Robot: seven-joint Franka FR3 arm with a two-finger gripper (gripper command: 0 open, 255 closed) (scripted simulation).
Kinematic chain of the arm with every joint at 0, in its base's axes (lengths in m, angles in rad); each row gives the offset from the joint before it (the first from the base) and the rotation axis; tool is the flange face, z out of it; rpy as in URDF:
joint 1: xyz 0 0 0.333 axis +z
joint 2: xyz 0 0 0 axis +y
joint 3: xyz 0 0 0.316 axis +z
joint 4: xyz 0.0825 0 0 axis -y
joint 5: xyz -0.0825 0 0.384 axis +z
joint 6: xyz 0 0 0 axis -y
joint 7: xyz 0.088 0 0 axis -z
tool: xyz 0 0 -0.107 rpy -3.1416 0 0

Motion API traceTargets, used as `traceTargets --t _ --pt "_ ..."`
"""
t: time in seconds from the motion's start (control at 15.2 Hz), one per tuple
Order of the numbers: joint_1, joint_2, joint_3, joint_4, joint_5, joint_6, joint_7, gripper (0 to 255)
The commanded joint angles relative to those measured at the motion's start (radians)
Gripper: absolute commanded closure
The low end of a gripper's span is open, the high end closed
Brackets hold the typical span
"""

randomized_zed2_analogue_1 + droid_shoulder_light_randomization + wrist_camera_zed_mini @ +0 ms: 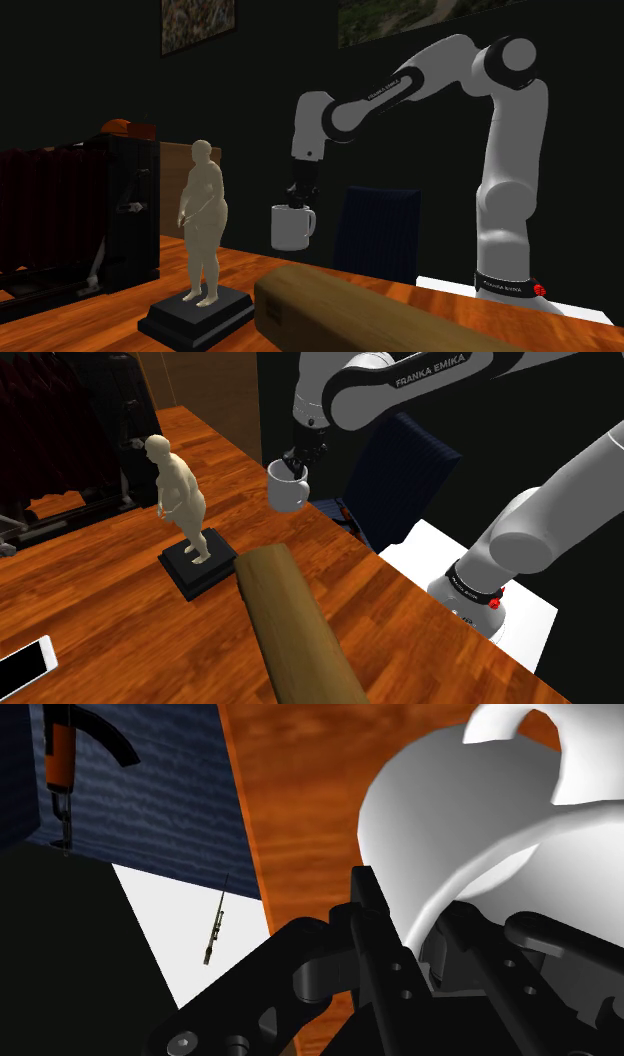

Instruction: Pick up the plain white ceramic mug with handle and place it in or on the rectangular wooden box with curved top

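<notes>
Phone [25,664]: white, flat on the table [120,612], near-left corner in shoulder view.
Dark obj. [60,442]: bulky, reddish-black, far left of the table; kind unclear.
Statue [180,502]: pale standing fig., upright on a dark square base [200,567], mid-table, left of the mug.
Wooden box [295,632]: long, brown, rounded top; lies on the table nearest the camera, right of the base & apart from it.
Mug [287,487]: white, upright, mouth up; hangs in the air over the table's far-right edge, off the surface, beyond the box's far end. In second exterior view the handle points to that view's right.
End effector [297,460]: black, pointing down onto the mug from above; closed on the mug's rim. Wrist view: one finger [372,934] against the outside of the wall, the other inside the cup.
Navy panel [405,477]: ribbed, upright, just beyond the table edge, right of the mug.
Arm [560,502]: white w/ dark joints, rises at right, bends over to the left toward the mug.
Stand [530,622]: white top, beside the table's right edge, carries the arm's base.
Bkgd: dark wall, two framed pictures high up in second exterior view.
</notes>
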Motion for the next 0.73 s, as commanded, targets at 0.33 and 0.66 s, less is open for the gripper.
traceTargets --t 0.33,0.66 --pt "0.002 -0.035 -0.007 0.065 0.016 -0.098 -0.014 255" --pt "0.002 -0.053 -0.012 0.116 0.023 -0.165 -0.022 255"
